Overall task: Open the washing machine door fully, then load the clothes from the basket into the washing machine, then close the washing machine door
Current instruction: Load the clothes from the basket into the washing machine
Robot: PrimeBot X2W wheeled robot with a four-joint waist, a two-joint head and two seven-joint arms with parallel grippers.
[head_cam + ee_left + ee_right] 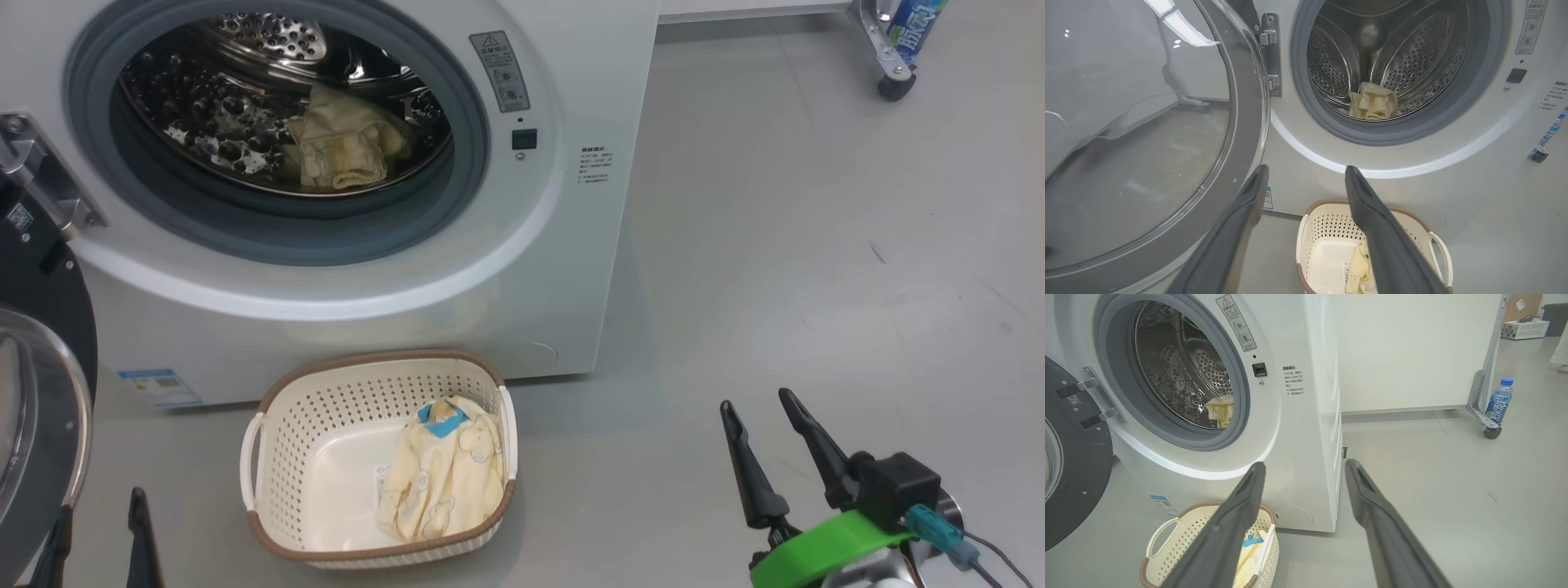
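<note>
At far left we see the washing machine door [33, 392] swung wide, with our left pincer [1306, 169] spread apart beside it. A yellow garment [347, 147] lies inside the washing machine [571, 245]. A bear-patch garment [445, 474] sits in the basket [326, 400] on the floor [816, 245]. Our right pincer [755, 398] is spread apart, holding nothing.

Washing machine [563, 245]: on the floor [775, 286] ahead of me, toward the left.
Washing machine door [41, 392]: swung out at the machine's left side.
Drum [204, 122]: I see one garment [347, 147] lying inside.
Basket [269, 392]: on the floor just before the machine, below the drum.
Second garment [445, 474]: in the basket, against its right wall.
Bottle [914, 20]: on the floor, far right, well behind the basket.
</note>
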